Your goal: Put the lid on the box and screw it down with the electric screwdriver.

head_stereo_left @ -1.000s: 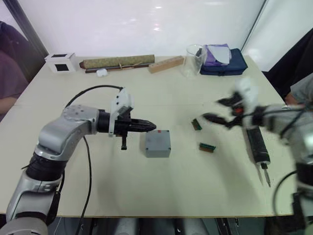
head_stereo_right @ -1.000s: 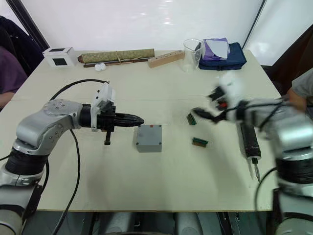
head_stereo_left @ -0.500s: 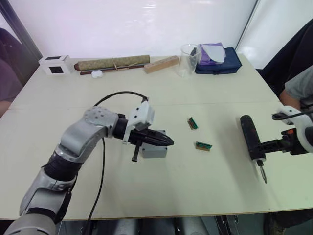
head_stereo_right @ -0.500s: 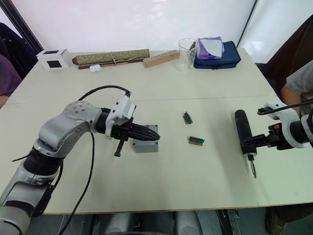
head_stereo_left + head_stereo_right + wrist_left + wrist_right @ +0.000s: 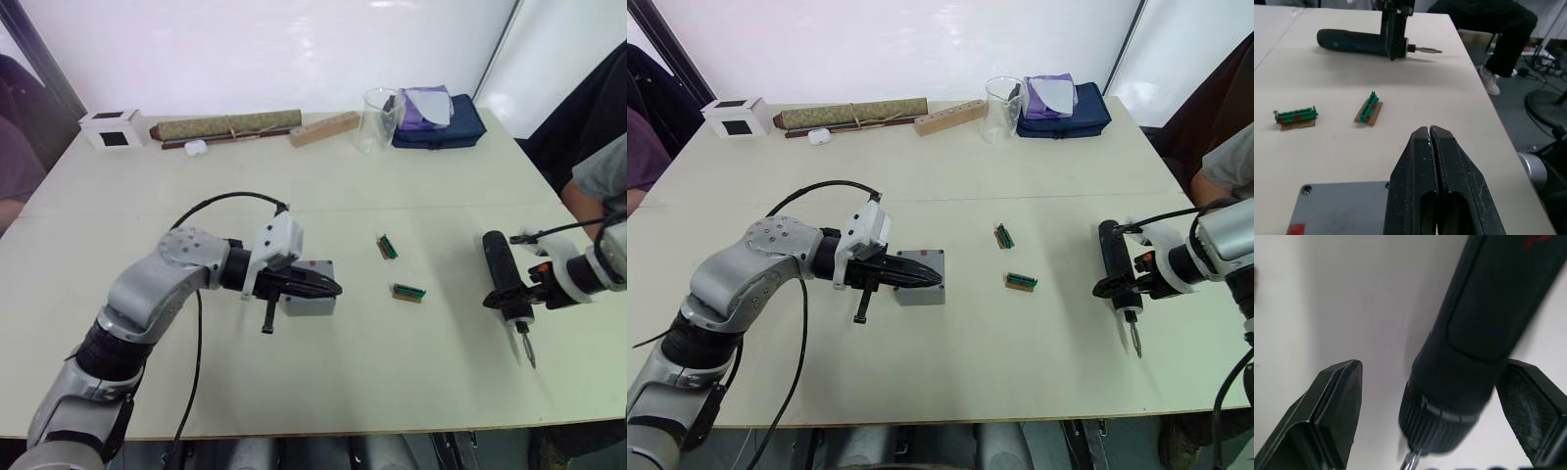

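The grey box [image 5: 312, 297] sits mid-table. Its top face [image 5: 1342, 205] is flat, with a corner hole and a red mark; I cannot tell the lid apart from the box. My left gripper [image 5: 336, 290] is shut, empty, and lies just over the box's top, as the left wrist view [image 5: 1429, 130] also shows. The black electric screwdriver [image 5: 502, 274] lies on the table at the right, bit [image 5: 527, 351] toward the near edge. My right gripper [image 5: 1430, 367] is open, one finger on each side of the screwdriver's barrel [image 5: 1474, 333] near the bit end.
Two green bit holders [image 5: 389, 247] [image 5: 411, 292] lie between box and screwdriver. Along the back edge stand a white cube [image 5: 115, 127], a rolled mat [image 5: 233, 125], a wooden block [image 5: 328, 128], a glass beaker [image 5: 377, 119] and a blue pouch [image 5: 436, 122]. A person sits at the right edge.
My right arm swung from above the bit holders out to the screwdriver and now straddles it. My left gripper moved from beside the box to over its top, staying shut.
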Motion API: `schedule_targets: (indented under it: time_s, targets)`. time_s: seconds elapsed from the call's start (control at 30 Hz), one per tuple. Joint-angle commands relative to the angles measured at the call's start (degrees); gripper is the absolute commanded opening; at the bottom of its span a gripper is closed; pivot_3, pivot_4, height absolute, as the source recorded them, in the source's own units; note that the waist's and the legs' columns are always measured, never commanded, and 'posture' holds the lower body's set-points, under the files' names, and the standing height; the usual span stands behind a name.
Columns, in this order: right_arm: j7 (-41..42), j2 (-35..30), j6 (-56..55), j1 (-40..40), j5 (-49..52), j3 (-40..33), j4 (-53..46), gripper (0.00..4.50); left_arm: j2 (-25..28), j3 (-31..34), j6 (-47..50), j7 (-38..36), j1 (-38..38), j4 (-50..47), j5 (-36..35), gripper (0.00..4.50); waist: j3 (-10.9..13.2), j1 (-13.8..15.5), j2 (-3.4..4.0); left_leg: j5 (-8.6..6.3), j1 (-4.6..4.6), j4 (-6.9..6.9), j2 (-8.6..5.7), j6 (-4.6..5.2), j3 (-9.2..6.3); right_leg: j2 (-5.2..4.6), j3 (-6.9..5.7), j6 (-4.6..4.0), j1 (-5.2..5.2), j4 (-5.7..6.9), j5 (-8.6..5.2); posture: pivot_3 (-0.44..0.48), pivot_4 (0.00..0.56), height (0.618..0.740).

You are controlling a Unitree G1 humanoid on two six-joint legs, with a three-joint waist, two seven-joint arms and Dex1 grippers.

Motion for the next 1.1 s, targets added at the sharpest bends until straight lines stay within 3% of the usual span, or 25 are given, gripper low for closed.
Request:
schedule_targets:
  time_s: [0.03,0.1,0.2,0.27,0.43,0.57,0.67,0.7,0.77,0.83,0.87,1.0,1.1]
  targets:
    - [3.17,1.49,-2.69,-0.11,-3.32,4.7,0.59,3.92,0.38,3.36,2.33,3.41,1.21,-4.03,-2.36,0.0,-0.03,0.04,-0.13,0.0,0.05,0.02,0.0,0.0,-0.02,0.0,-0.02,0.0,0.08,-0.01,0.0,0.0,0.15,0.74]
    - [4.49,1.77,-3.34,-0.05,-4.54,5.57,0.96,3.54,0.4,3.69,3.06,4.48,1.62,-4.73,-2.78,0.0,-0.05,0.12,-0.21,0.0,0.09,0.06,0.0,0.0,-0.09,0.0,-0.08,0.0,0.19,-0.03,0.0,0.0,0.15,0.74]
    - [4.92,2.75,-3.79,0.49,-6.17,5.8,1.49,2.49,0.85,4.41,3.71,5.67,2.4,-5.54,-3.34,0.0,-0.07,0.09,-0.27,0.0,0.15,0.06,0.0,0.0,-0.12,0.0,-0.1,-0.01,0.28,-0.07,0.0,0.0,0.15,0.74]
    - [4.99,3.27,-3.63,0.57,-6.87,5.21,1.95,2.07,1.19,4.63,3.83,6.12,2.57,-5.6,-3.55,0.0,-0.1,0.06,-0.32,0.0,0.15,0.06,0.01,0.0,-0.13,0.02,-0.12,-0.01,0.28,-0.06,0.0,0.0,0.15,0.74]
    - [2.77,5.28,-5.95,-2.52,-9.2,0.15,7.15,2.07,2.92,5.29,2.88,5.5,2.46,-3.6,-2.78,0.0,-0.17,-0.11,-0.57,0.0,0.25,0.05,0.03,-0.01,-0.15,0.05,-0.14,-0.01,0.4,-0.11,0.0,0.0,0.15,0.74]
    - [-1.81,7.28,-14.05,-7.83,-12.39,-4.93,13.17,2.07,5.05,5.78,1.17,4.18,2.29,-0.47,-1.52,0.0,-0.16,-1.28,-0.58,0.0,0.35,0.05,0.05,-0.01,-0.05,0.04,-0.11,-0.05,0.57,-0.37,0.03,0.0,0.15,0.74]
    - [-4.3,7.87,-19.2,-11.22,-13.58,-8.21,15.63,2.07,6.59,6.12,-0.12,3.09,1.91,2.26,-0.69,0.0,0.1,-1.43,-0.01,0.01,0.29,0.05,0.02,-0.03,0.08,-0.02,-0.02,-0.05,0.5,-0.46,0.12,0.0,0.15,0.74]
    - [-5.29,7.32,-22.03,-11.47,-12.57,-11.59,13.1,2.07,7.59,6.33,-0.4,2.46,1.38,3.95,-0.16,0.0,0.1,-1.3,0.13,0.01,0.22,0.04,0.02,-0.03,0.08,-0.03,-0.02,-0.03,0.42,-0.46,0.13,0.0,0.15,0.74]
    - [-6.89,9.57,-24.03,-9.74,-4.26,-25.17,3.07,2.07,9.23,6.84,-0.29,1.43,0.38,6.76,0.16,0.0,0.11,-1.19,0.14,0.01,-0.03,-0.02,0.01,-0.03,0.06,-0.02,-0.02,0.03,0.02,-0.21,0.16,0.0,0.15,0.74]
    - [-13.18,20.25,-24.68,-4.58,7.39,-41.86,-13.88,2.07,9.83,6.46,-0.97,0.37,-0.5,9.12,0.68,0.0,0.12,-1.28,0.25,0.01,-0.34,-0.07,0.0,-0.04,0.07,-0.01,0.03,0.0,-0.46,0.06,0.06,0.0,0.15,0.74]
    - [-16.57,25.48,-25.37,-2.14,11.67,-46.58,-21.1,2.07,9.73,6.18,-1.34,-0.08,-1.01,10.29,1.0,0.0,0.07,-1.12,0.06,0.06,-0.61,-0.08,0.02,-0.11,0.02,0.04,0.02,-0.03,-0.78,0.18,0.02,0.0,0.15,0.74]
    - [-29.53,42.32,-25.34,3.01,21.36,-53.28,-38.55,2.07,8.55,5.06,-2.38,-1.53,-2.85,13.84,2.14,0.0,0.11,-1.15,0.14,0.09,-0.6,-0.13,0.15,-0.15,-0.14,0.2,-0.02,-0.1,-0.79,0.31,-0.01,0.0,0.15,0.74]
    - [-33.08,48.72,-29.54,8.22,21.92,-49.83,-46.51,2.07,6.59,4.07,-2.51,-1.57,-3.84,15.0,2.52,0.0,0.11,0.46,0.15,0.15,-0.64,-0.02,0.06,-0.27,-0.23,0.05,-0.12,-0.1,-0.68,0.31,-0.01,0.0,0.15,0.74]
